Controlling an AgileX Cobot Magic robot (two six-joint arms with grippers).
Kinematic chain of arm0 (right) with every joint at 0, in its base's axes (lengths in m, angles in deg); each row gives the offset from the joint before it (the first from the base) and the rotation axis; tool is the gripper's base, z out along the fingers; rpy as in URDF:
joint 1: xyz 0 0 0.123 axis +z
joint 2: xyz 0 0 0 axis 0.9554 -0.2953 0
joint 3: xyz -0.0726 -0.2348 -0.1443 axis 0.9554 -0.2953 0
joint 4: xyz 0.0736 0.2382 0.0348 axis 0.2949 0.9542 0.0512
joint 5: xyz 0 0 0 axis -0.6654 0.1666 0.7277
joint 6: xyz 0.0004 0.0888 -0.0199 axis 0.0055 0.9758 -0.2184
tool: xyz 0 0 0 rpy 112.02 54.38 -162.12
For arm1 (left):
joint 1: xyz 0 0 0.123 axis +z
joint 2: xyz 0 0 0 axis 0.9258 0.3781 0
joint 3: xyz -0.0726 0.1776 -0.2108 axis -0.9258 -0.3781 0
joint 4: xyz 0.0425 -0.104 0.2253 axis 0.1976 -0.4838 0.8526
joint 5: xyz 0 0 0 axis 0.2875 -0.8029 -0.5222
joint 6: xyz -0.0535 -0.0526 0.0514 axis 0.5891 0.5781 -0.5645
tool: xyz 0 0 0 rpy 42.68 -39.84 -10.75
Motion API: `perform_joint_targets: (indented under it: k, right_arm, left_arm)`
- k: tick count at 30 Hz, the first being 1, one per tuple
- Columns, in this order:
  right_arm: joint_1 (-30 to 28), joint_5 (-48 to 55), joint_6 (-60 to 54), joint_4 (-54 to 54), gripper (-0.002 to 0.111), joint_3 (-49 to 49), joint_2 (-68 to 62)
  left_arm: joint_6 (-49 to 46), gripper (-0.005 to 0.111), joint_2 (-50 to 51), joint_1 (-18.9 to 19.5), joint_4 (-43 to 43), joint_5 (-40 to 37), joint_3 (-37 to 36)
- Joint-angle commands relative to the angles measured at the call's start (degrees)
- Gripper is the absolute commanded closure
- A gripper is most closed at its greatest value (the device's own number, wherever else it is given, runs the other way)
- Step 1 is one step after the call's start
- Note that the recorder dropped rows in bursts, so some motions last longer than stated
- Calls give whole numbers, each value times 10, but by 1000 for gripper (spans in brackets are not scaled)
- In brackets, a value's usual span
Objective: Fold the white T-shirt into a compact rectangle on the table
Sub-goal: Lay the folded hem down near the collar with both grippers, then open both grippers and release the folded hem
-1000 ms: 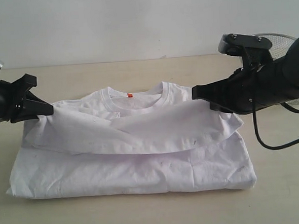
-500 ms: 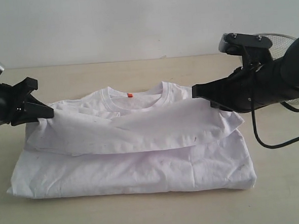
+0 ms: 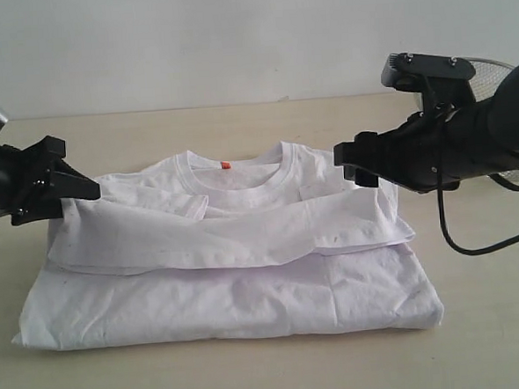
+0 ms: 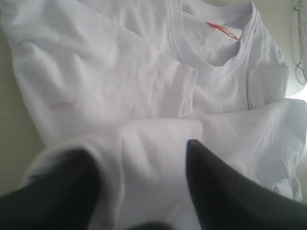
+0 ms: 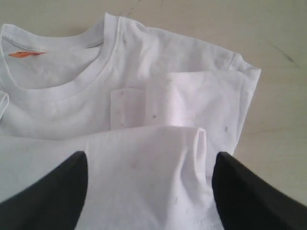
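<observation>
Right wrist view: right black claw (image 5: pixel 149 155) gapes wide over wrinkled white cotton T-shirt (image 5: pixel 182 100), gripping nothing; left black claw (image 4: pixel 139 153) likewise parted.

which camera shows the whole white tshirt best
The exterior view: the whole T-shirt is in frame, with most of its edges visible on the table. Both wrist views are close-ups, each showing only the collar, the orange tag and nearby folded cloth, with the rest cut off.

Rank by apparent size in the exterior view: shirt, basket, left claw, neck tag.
1. shirt
2. left claw and basket: unranked, they look alike and the basket is mostly hidden behind the right arm
3. neck tag
</observation>
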Motion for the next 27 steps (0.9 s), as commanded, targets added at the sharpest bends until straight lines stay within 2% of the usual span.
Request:
perform_joint_targets:
  k: [1,4,6,9,12,15,17,20,24,27]
  right_arm:
    - [-4,-4,-6,-3,53,3,-1]
    - [-4,4,-6,-3,60,3,-1]
    - [-4,21,-7,-3,60,3,0]
    - [-4,48,-10,-3,60,3,3]
    - [-4,70,-14,-8,60,3,15]
    - [-4,78,-15,-14,66,3,39]
    - [-4,77,-21,-14,79,3,60]
    - [-4,91,-42,-18,108,3,80]
    - [-4,164,-43,-18,108,-3,76]
    - [-4,181,-43,-18,108,-18,74]
  left_arm:
    - [11,42,0,-2,1,-13,4]
    - [14,44,-1,-2,20,-17,4]
    - [27,47,-2,1,46,-30,5]
    - [60,57,-5,12,94,-67,22]
    - [97,75,-13,29,144,-115,46]
    - [100,101,-31,49,142,-142,64]
    - [97,102,-47,56,142,-143,74]
    - [103,102,-68,56,141,-154,84]
    - [94,102,-86,46,120,-212,84]
    - [88,102,-90,25,120,-209,69]
